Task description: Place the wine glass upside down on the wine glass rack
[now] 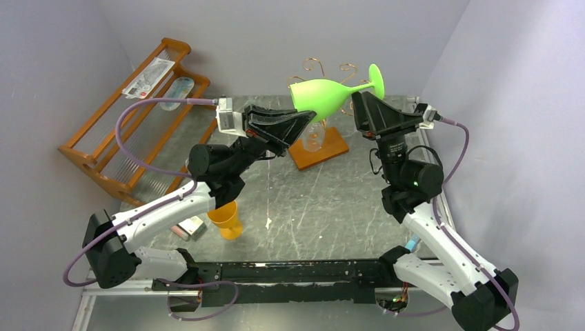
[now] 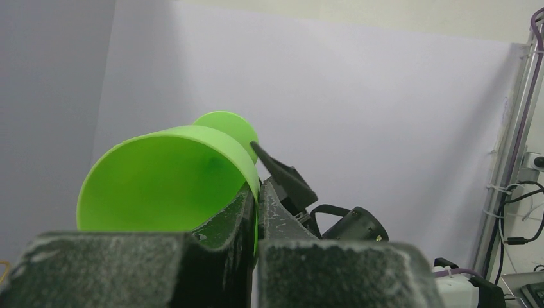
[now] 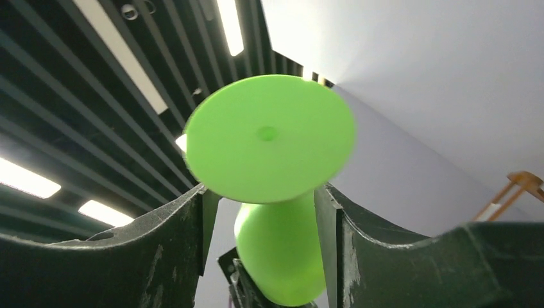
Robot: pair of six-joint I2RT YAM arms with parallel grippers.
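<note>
Nothing legible; print on flat clear plastic packet (image 1: 148, 77) atop orange-brown slatted wooden shelf (image 1: 103, 148), well left of left fingers (image 1: 284, 126), too small.

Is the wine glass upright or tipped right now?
Tipped sideways: the wine glass lies near horizontal, the left end effector pinching its rim.

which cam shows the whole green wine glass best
Top external: the green wine glass shows whole, tipped sideways in the air, bowl, stem and foot. The left wrist view shows only its open bowl; the right wrist view mostly the underside of its foot.
</note>
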